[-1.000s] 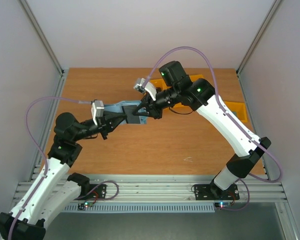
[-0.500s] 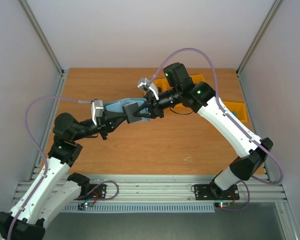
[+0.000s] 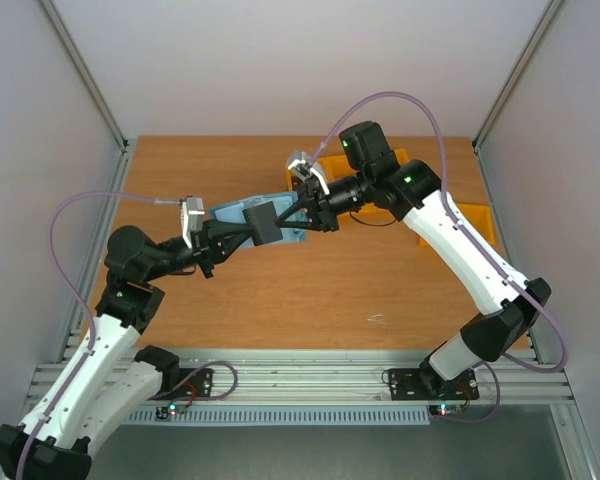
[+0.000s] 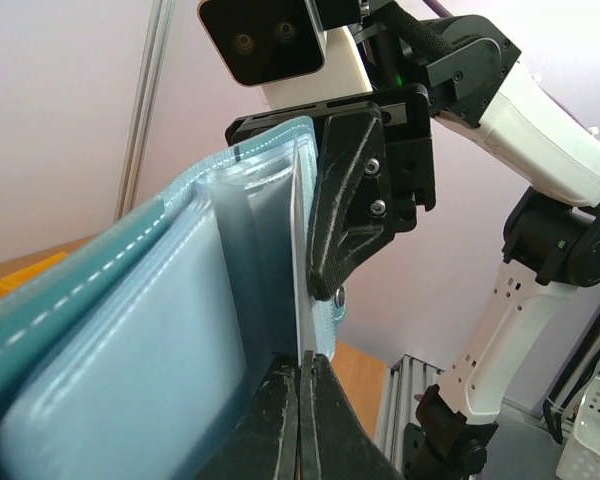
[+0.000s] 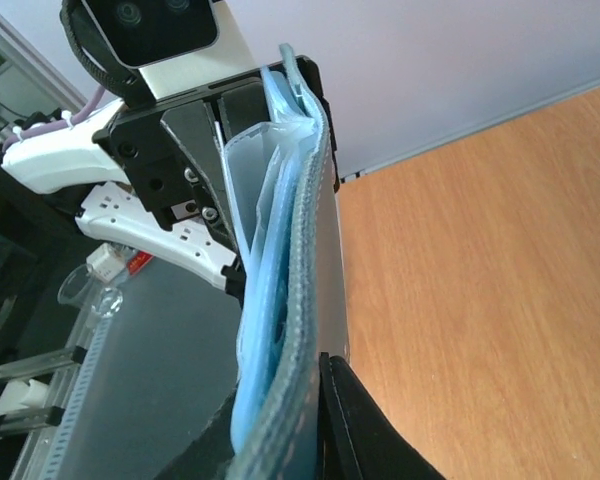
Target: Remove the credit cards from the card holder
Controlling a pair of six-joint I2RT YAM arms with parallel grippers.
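The teal card holder [image 3: 236, 212] hangs in the air between both arms, above the middle of the table. My right gripper [image 5: 280, 400] is shut on one edge of the card holder [image 5: 302, 230]. A pale grey credit card [image 4: 302, 300] stands edge-on beside the holder's inner pockets [image 4: 130, 340], and my left gripper [image 4: 302, 365] is shut on its near edge. From above, this card [image 3: 264, 222] looks dark grey and sticks out of the left gripper [image 3: 254, 231], just left of the right gripper [image 3: 300, 213]. The card [image 5: 333, 260] stands upright against the holder's inner pockets.
Yellow plastic bins [image 3: 472, 220] stand at the back right of the wooden table [image 3: 310, 290], partly hidden behind the right arm. Grey walls close in both sides and the back. A metal rail [image 3: 300, 378] runs along the near edge.
The right gripper has moved slightly to the right with the card holder. The grey card in the left gripper still shows between the two grippers.
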